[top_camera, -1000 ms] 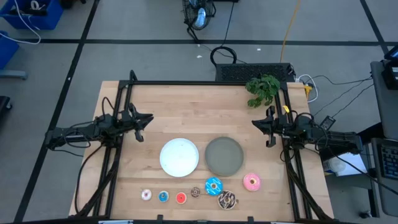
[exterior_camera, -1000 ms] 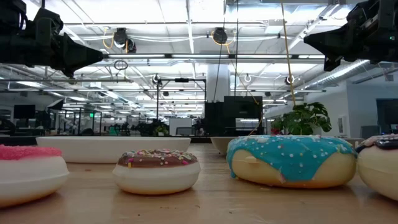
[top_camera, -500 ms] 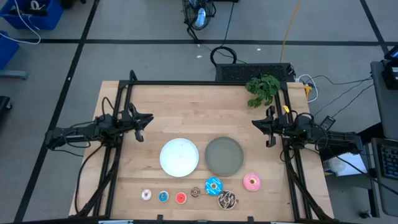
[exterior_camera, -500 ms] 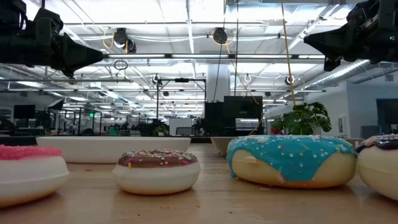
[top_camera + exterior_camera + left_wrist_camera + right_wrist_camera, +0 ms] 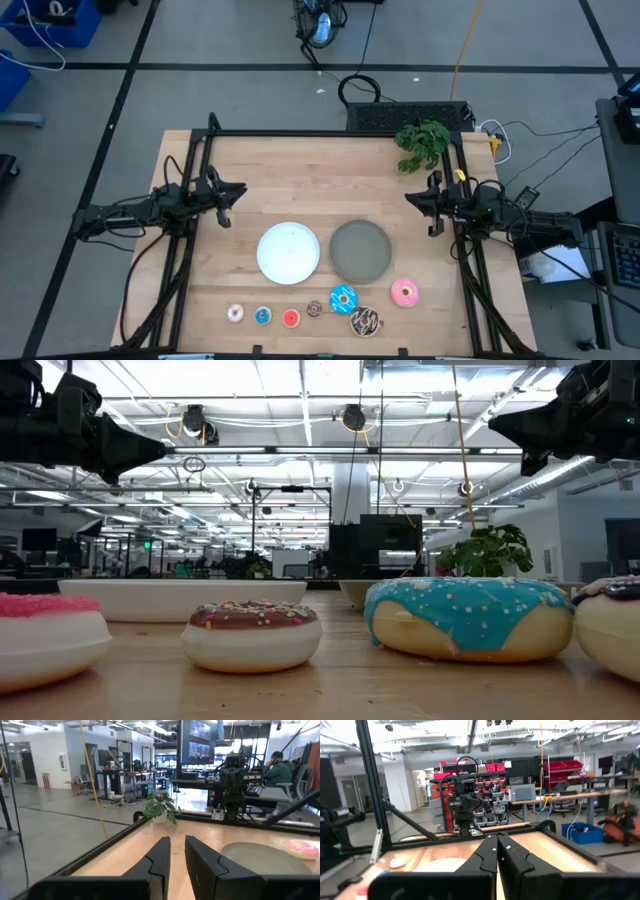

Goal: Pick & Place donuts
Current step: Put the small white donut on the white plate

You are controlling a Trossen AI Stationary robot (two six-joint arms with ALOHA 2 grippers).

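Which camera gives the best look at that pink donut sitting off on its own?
The high view: the pink donut shows whole, ring and hole, apart from the row of others. The left wrist view catches it edge-on beyond the grey plate. The right wrist view shows no clear sign of it.

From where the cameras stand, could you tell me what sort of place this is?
Probably a robotics lab or workshop: a wooden table inside a black frame, workbenches with red parts bins behind, and a person seated at a desk.
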